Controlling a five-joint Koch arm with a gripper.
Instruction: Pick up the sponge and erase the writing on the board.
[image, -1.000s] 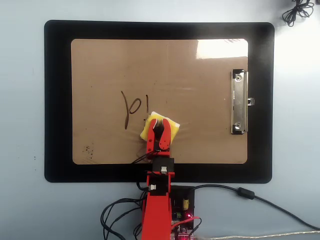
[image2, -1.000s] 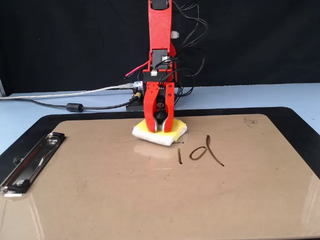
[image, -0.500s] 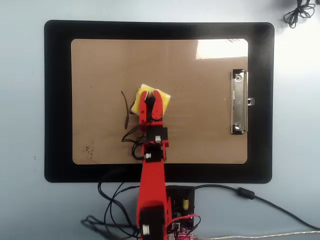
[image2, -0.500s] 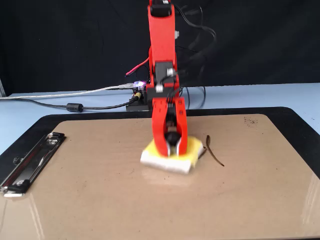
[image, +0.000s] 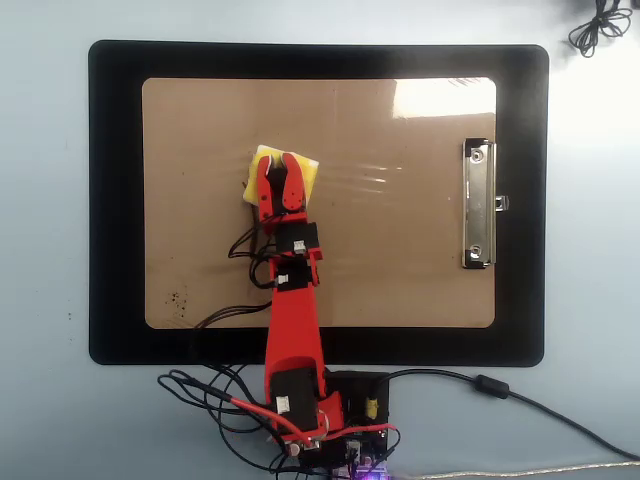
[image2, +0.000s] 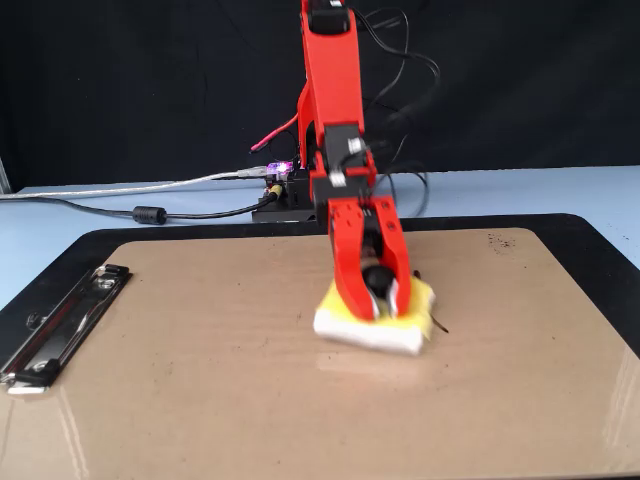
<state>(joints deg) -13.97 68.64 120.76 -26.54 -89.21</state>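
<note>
My red gripper (image: 280, 163) is shut on the black knob of the yellow sponge (image: 306, 170), which lies flat on the tan board (image: 400, 260). In the fixed view the gripper (image2: 383, 305) tilts down onto the sponge (image2: 372, 331) a little right of the middle of the board (image2: 200, 340). Of the writing, only a short dark stroke (image2: 438, 325) shows there, at the sponge's right edge. In the overhead view part of a stroke still shows just below the sponge, left of the arm.
The board lies on a bigger black mat (image: 115, 200). Its silver clip (image: 478, 205) is at the right short edge in the overhead view and at the left (image2: 60, 325) in the fixed view. The arm's base, electronics (image: 360, 400) and cables sit beyond the mat's near edge.
The gripper has slid the sponge up and to the left across the board in the overhead view, over the marker strokes. Of the letters that showed a second ago, only part of a stroke still shows.
</note>
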